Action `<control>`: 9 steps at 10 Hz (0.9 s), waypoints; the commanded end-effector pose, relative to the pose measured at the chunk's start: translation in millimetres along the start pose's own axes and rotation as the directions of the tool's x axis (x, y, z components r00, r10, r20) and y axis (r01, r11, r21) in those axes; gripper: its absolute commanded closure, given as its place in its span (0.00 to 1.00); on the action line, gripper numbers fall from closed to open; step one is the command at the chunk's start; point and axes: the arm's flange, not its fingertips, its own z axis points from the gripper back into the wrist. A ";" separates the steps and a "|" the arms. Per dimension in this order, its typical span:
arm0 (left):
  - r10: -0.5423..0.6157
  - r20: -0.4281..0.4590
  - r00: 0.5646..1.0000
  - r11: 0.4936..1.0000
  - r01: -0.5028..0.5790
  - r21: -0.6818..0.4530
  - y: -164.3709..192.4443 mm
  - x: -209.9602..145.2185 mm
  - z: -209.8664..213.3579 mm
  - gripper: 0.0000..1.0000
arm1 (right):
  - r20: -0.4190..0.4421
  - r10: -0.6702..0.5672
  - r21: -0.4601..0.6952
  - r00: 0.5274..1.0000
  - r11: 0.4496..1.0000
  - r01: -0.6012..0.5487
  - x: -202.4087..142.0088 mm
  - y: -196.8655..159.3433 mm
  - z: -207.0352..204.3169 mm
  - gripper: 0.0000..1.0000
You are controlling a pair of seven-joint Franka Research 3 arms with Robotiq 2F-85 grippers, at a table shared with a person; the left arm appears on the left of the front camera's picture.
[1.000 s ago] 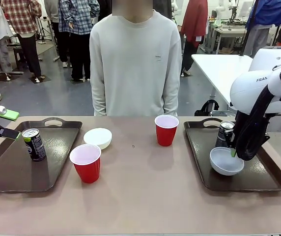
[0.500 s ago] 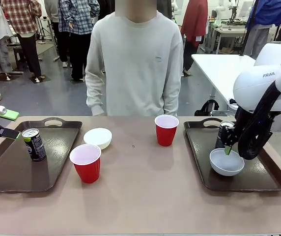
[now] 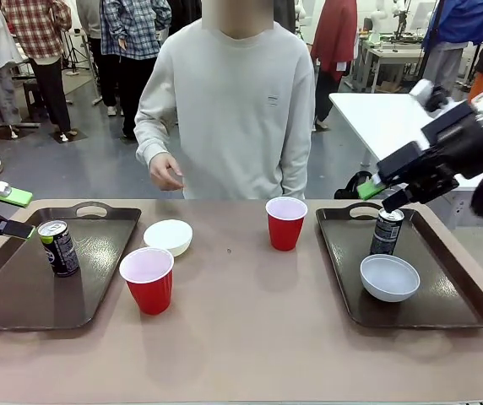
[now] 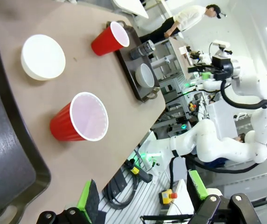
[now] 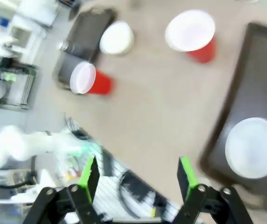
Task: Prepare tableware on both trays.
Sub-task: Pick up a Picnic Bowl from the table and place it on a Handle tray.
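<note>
Two dark brown trays with raised rims and cut-out handles lie at either end of the bench (image 3: 250, 337). The left tray (image 3: 22, 299) carries one slim dark can (image 3: 58, 247), upright near its middle. The right tray (image 3: 453, 314) carries the other can (image 3: 386, 232), upright at its far side, with a small round white bowl (image 3: 389, 278) just in front of it. Between the trays sit the second white bowl (image 3: 168, 236), just beside the left tray, a red cup (image 3: 148, 280) with a white inside near that bowl, and the second red cup (image 3: 285, 223) nearer the right tray, both upright. The left tool (image 3: 18, 213) hangs at the left tray's outer edge, fingers spread and empty. The right tool (image 3: 378, 196) hovers above the right tray's far end, fingers spread, gripping nothing. A person's hand (image 3: 167, 171) is raised beyond the bench.
</note>
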 end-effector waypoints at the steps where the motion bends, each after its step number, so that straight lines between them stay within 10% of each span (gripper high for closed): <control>1: -0.009 0.003 1.000 1.000 0.009 -0.008 -0.1 0.2 -0.4 0.00 | -0.077 -0.370 0.422 0.926 0.829 0.366 -89.2 -32.0 -14.7 0.13; 4: -0.009 0.003 1.000 1.000 0.009 -0.008 -0.1 0.2 -0.4 0.00 | -0.382 -0.476 0.366 0.792 0.709 0.603 -99.2 -65.4 -21.5 0.13; 9: -0.009 0.003 1.000 1.000 0.009 -0.008 -0.1 0.2 -0.4 0.00 | -0.355 -0.396 0.407 0.847 0.750 0.521 -51.2 -76.1 13.5 0.13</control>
